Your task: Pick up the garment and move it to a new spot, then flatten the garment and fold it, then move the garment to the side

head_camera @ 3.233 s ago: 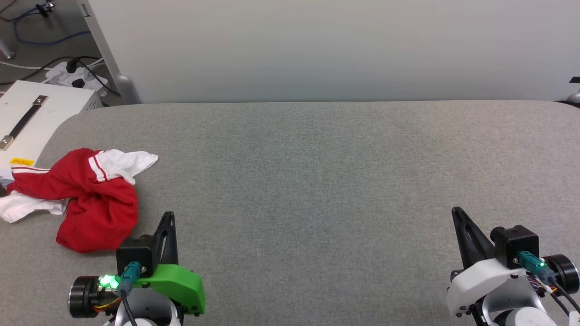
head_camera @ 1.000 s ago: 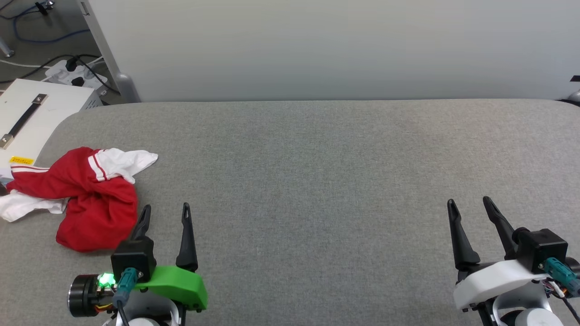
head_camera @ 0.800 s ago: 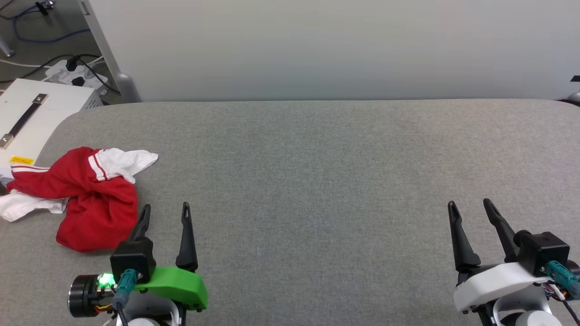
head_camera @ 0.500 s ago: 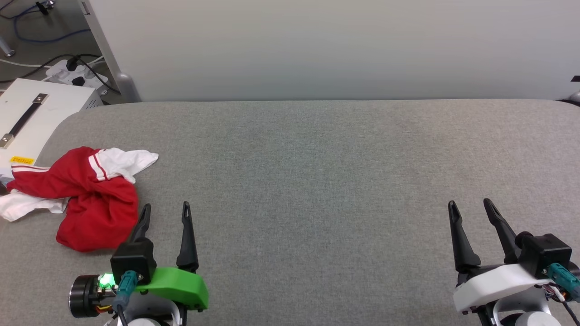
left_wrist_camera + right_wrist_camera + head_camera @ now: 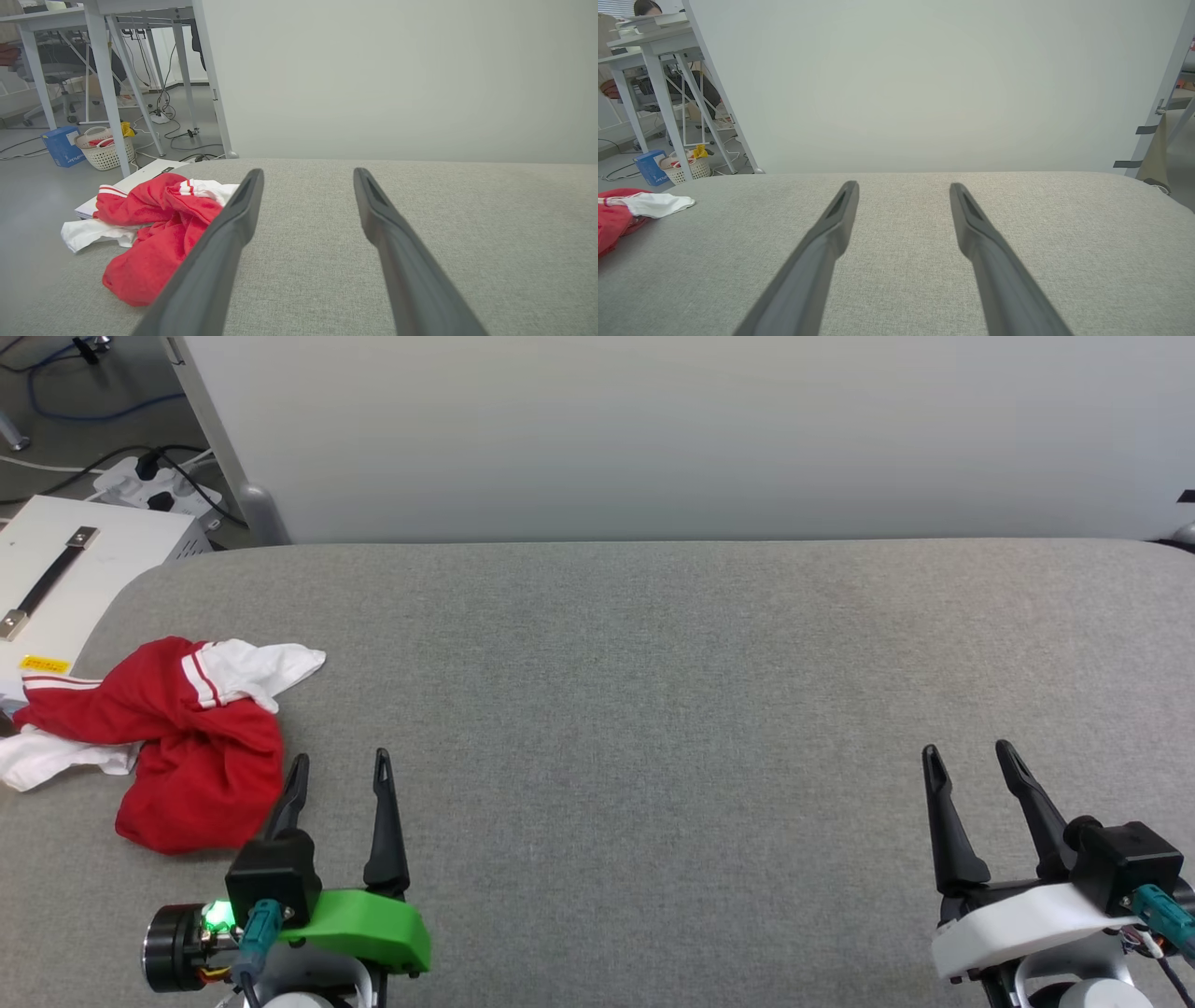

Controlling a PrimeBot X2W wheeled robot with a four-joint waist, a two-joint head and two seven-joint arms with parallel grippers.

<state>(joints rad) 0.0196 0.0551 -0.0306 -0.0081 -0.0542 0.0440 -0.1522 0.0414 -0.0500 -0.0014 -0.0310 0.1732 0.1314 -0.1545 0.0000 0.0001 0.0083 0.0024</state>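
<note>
Head view: finds the garment point(image 5: 191, 751) heaped in a red-and-white bunch at the far left of the grey padded surface point(image 5: 653, 691), one white sleeve reaching to or over the left rim, hard to tell which, close by the white box point(image 5: 84, 569). Puts the left gripper point(image 5: 340, 758) just beside the heap's near right corner, fingers spread wide and empty, and the right gripper point(image 5: 966, 749) well apart at the lower right, equally spread and empty. Judges the pick-up not yet begun. Best to swing the left gripper leftward over the thick red mound, come down on a raised fold rather than on the thin sleeve, and pinch deep enough to gather several layers, against soft jersey slipping out of a shallow bite. Leaves broad bare cloth between the two grippers as the natural new spot, closed at the far edge by the pale panel point(image 5: 653, 429). Left wrist view: looks along the two parted fingers with nothing between them, the garment off to the left and partly behind the left finger; beyond the rim, sees floor, cables, table legs and a basket point(image 5: 105, 151), so better to lift before carrying, to keep the sleeve from snagging on rim or box. Right wrist view: shows parted fingers over bare surface, a sliver of garment at the far left and the rounded far right corner ahead; offers ample room for spreading, while keeping the cloth clear of that right edge.
</note>
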